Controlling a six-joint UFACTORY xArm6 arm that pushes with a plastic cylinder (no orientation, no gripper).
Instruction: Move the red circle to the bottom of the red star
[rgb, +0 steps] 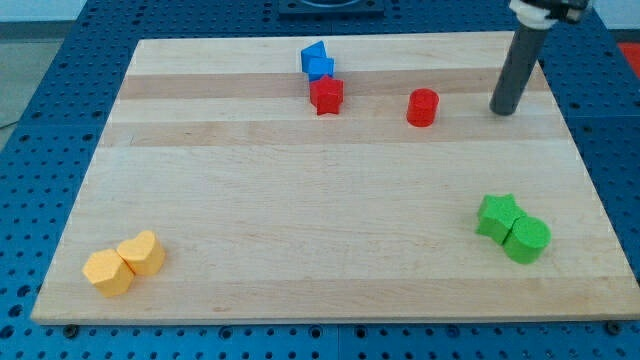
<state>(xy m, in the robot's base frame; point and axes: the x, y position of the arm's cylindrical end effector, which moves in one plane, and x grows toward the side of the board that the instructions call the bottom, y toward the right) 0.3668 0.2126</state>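
Note:
The red circle (422, 107) stands on the wooden board (320, 220) near the view's top right. The red star (326, 95) lies to its left, near the top centre, touching a blue block (317, 61) just above it. My tip (503, 110) rests on the board to the right of the red circle, apart from it by a clear gap.
A green star (497, 217) and a green circle (527, 240) sit together at the view's lower right. Two yellow blocks (124, 264) sit together at the lower left. The board's edges border a blue perforated table.

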